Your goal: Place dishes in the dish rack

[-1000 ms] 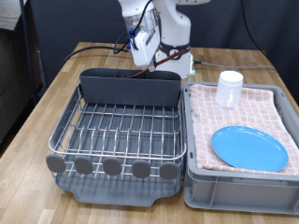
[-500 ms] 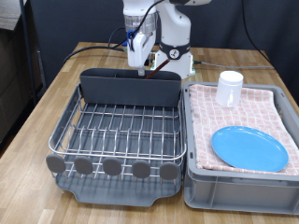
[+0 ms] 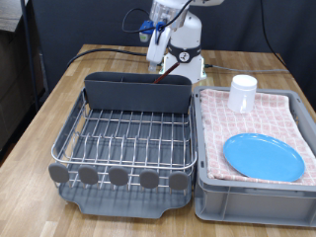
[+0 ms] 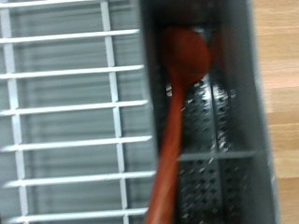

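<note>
Wooden surface (image 3: 59, 104) carries everything. Nearest: dish rack (image 3: 123, 148), light-blue plate (image 3: 264, 156) on towel-lined bin (image 3: 207, 193). Behind: white cup (image 3: 242, 93). Farthest: gripper (image 3: 158, 61) above caddy (image 3: 136, 92), finger spread indiscernible. Both views show wooden spoon (image 4: 176, 103) inside caddy.

Wooden spoon (image 4: 174, 112) in caddy (image 3: 136, 92); plate (image 3: 263, 156), cup (image 3: 242, 93) on towel.

Gripper (image 3: 158, 61) hangs raised, pointing down, empty.
</note>
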### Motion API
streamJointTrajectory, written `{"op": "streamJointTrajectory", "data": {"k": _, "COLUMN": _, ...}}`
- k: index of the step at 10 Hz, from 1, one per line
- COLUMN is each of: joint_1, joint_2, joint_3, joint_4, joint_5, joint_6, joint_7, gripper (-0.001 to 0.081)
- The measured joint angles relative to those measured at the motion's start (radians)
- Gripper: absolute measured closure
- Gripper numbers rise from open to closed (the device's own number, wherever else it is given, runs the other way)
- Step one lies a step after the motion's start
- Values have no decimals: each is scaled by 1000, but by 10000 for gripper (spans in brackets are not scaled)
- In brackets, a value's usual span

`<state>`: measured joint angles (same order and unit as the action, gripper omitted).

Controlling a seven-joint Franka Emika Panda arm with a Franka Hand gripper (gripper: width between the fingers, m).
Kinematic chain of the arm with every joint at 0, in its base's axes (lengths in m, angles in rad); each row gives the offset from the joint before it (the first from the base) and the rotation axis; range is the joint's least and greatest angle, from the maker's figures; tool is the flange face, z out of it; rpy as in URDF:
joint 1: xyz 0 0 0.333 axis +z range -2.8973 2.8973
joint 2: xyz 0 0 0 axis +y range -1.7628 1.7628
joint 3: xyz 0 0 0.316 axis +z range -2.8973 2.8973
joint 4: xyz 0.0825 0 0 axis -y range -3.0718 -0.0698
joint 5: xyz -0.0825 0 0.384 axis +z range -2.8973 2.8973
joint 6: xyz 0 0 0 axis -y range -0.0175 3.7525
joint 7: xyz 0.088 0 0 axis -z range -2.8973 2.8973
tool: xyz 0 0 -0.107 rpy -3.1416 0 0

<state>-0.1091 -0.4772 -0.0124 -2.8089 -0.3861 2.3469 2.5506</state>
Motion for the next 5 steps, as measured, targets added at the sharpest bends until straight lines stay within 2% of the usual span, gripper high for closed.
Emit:
{"op": "streamJointTrajectory", "data": {"k": 2, "joint_1": 60, "joint_2": -21, "joint_3": 24, "joint_4": 39, "joint_5": 31, "joint_6": -29, "joint_7": -53, "gripper": 4}}
{"op": "streamJointTrajectory", "data": {"k": 5, "joint_1": 193, "joint_2": -7, "joint_3": 14, "joint_4": 125, "joint_5": 148, "joint_6": -101, "joint_7": -280, "gripper": 4}}
